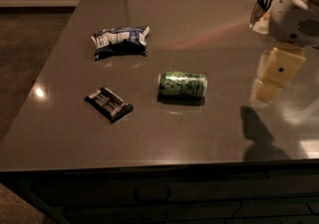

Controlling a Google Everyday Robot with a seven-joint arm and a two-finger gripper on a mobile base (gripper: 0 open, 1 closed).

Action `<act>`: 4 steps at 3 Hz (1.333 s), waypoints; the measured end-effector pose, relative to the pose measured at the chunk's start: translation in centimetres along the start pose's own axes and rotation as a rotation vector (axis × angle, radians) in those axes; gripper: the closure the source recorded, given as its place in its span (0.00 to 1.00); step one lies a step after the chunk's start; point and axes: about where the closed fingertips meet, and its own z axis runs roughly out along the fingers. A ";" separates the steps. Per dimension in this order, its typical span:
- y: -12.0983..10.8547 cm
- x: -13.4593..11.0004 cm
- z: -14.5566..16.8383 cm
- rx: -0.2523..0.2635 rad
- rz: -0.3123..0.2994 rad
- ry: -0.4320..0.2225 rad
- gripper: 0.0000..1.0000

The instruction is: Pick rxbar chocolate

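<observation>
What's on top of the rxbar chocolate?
Nothing: the rxbar chocolate lies uncovered on the table; its underside is hidden. The hand hovers far right, beyond the green can.

The small, flat, black snack-bar wrapper with pale stripes of writing, the rxbar chocolate (pixel 108 103), lies flat on the dark grey table (pixel 209 133) in the lower left of the frame. It sits slantwise. The cream gripper (pixel 266 88) hangs well apart from it, at the right side of the frame.
</observation>
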 end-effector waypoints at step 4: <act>-4.4 -15.9 11.3 -0.039 0.267 -0.060 0.00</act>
